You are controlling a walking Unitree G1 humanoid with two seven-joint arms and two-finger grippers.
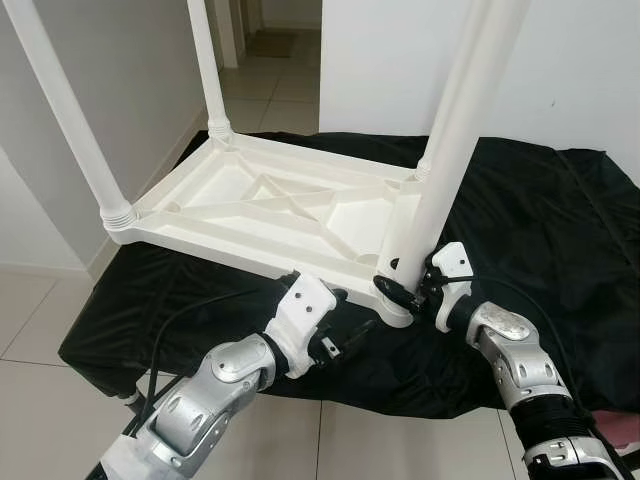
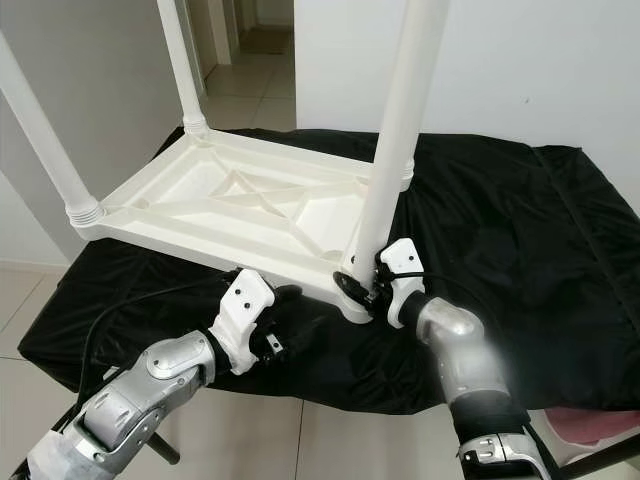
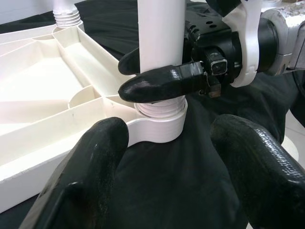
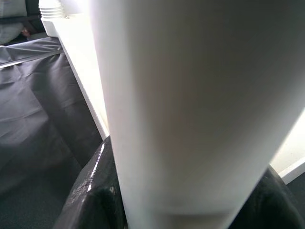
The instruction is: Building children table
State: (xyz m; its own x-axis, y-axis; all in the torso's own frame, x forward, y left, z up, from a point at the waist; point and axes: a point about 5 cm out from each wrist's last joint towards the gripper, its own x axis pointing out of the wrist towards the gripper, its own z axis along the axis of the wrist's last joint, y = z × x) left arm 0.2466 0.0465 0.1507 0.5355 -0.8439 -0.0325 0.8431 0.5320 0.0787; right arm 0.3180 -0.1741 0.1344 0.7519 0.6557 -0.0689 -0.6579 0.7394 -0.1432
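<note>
Left eye view, right hand (image 1: 400, 290) gripping table leg (image 1: 450, 150), upturned tabletop (image 1: 250, 205)

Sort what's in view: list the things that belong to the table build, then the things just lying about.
Part of the job:
upturned white tabletop
near leg in its corner socket, right hand shut around it
left hand, open beside that corner
other fitted legs

Just there:
black cloth

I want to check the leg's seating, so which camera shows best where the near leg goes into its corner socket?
The left wrist view: the corner socket sits centred and close, with the right gripper clamped on the table leg just above it. Both eye views show the joint small and partly hidden. The right wrist view shows mostly blurred leg.
</note>
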